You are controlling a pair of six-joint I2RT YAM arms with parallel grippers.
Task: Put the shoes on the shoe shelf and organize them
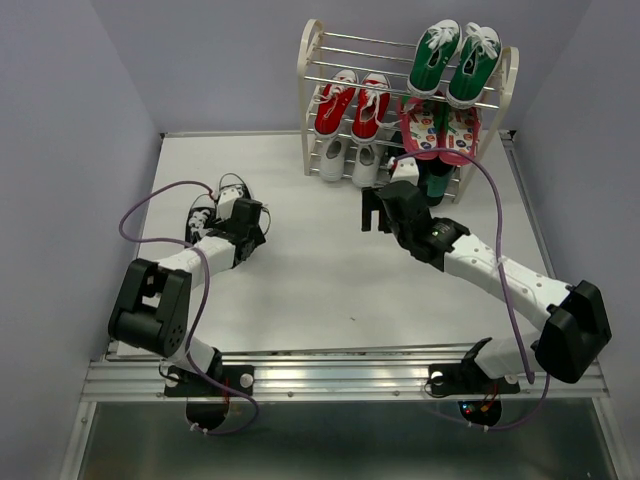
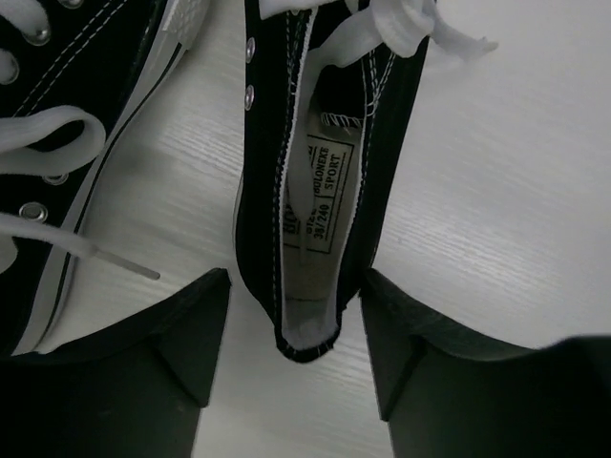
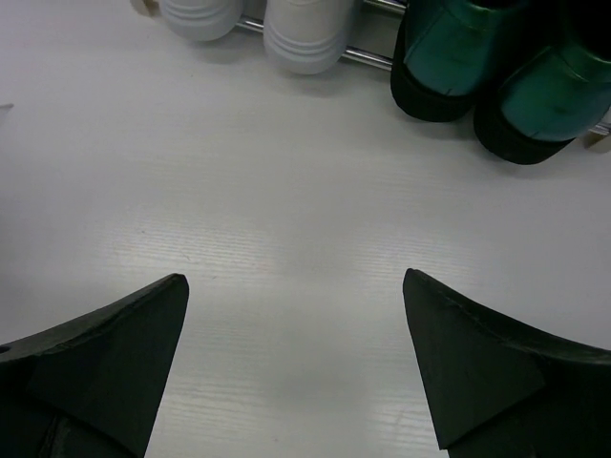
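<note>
Two black sneakers with white laces lie on the table at the left (image 1: 203,212). In the left wrist view one black sneaker (image 2: 320,143) points away, with its mate (image 2: 57,124) to its left. My left gripper (image 2: 296,320) (image 1: 236,208) is open, a finger on each side of that sneaker's heel, and neither finger touches it. The cream shoe shelf (image 1: 308,100) holds red sneakers (image 1: 353,104) on the middle tier and white sneakers (image 1: 348,160) (image 3: 258,19) at the bottom left. My right gripper (image 3: 296,286) (image 1: 373,218) is open and empty over the table in front of the shelf.
Green sneakers (image 1: 455,62) lie on the shelf's top tier. Pink patterned shoes (image 1: 440,128) lie on the middle tier at the right. Dark green boots (image 3: 496,76) stand at the bottom right, just ahead of my right gripper. Purple cables loop off both arms.
</note>
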